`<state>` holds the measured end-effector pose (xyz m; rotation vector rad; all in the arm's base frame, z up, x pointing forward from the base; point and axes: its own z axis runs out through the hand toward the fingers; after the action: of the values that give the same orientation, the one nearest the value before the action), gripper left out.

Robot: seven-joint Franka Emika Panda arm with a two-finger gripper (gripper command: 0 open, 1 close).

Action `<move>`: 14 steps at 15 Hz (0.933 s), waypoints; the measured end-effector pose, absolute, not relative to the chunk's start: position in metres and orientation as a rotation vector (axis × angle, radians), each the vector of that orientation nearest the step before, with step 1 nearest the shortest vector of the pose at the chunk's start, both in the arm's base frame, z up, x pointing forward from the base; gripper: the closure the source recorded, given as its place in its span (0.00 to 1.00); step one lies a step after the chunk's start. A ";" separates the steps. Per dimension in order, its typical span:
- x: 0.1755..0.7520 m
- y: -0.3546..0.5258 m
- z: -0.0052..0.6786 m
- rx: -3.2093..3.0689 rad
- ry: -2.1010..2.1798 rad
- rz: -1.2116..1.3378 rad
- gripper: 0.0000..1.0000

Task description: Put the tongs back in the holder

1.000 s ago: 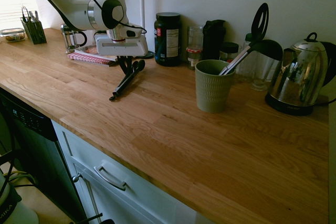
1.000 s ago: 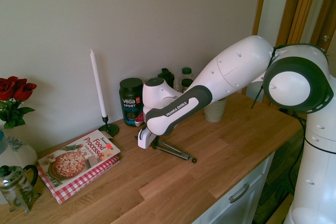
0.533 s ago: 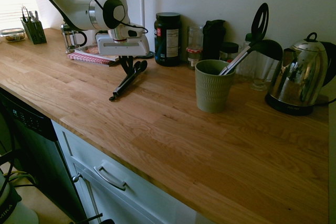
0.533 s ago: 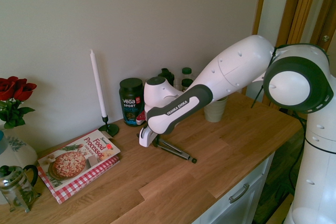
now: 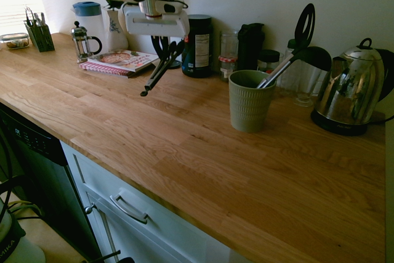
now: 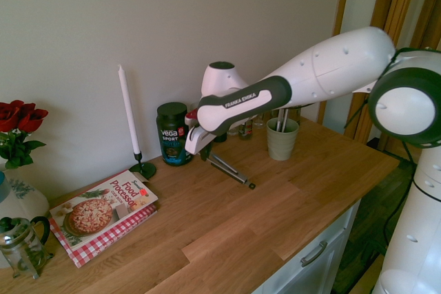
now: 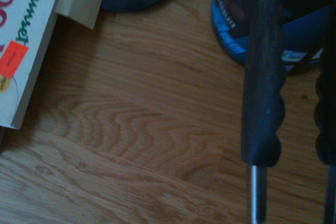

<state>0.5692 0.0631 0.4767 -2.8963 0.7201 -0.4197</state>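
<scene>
White two-finger gripper (image 5: 164,42), upper left of frame, is clamped on long slim black tongs (image 5: 159,72), hanging tilted above the wooden counter (image 5: 184,146). Sage-green ribbed ceramic cup (image 5: 249,101) stands centre-right, well apart.

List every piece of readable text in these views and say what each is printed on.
"FRANKA EMIKA": on the dark band of the robot arm.
"VEGA SPORT": on the dark jar by the wall; smaller print below is unreadable.
"Food Processor": cover of the cookbook; its subtitle is too small.
"Sunset", partly cut off: cookbook edge in the wrist view.
Jar label in the first exterior view: blurred.
</scene>
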 end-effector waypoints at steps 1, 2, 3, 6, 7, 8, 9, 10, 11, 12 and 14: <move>0.564 0.057 0.494 -2.880 0.735 -0.451 1.00; 0.559 0.049 0.512 -2.857 0.762 -0.492 1.00; 0.554 0.038 0.531 -2.828 0.820 -0.541 1.00; 0.529 -0.013 0.599 -2.700 1.045 -0.707 1.00; 0.522 -0.033 0.616 -2.667 1.118 -0.768 1.00; 0.516 -0.055 0.629 -2.639 1.192 -0.829 1.00; 0.514 -0.071 0.638 -2.604 1.261 -0.891 1.00; 0.514 -0.083 0.642 -2.565 1.323 -0.954 1.00; 0.516 -0.093 0.644 -2.520 1.381 -1.021 1.00; 0.519 -0.100 0.644 -2.475 1.430 -1.091 1.00; 0.529 -0.107 0.636 -2.388 1.518 -1.233 1.00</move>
<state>0.5293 -0.1072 0.6359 -2.3880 1.5176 -1.2332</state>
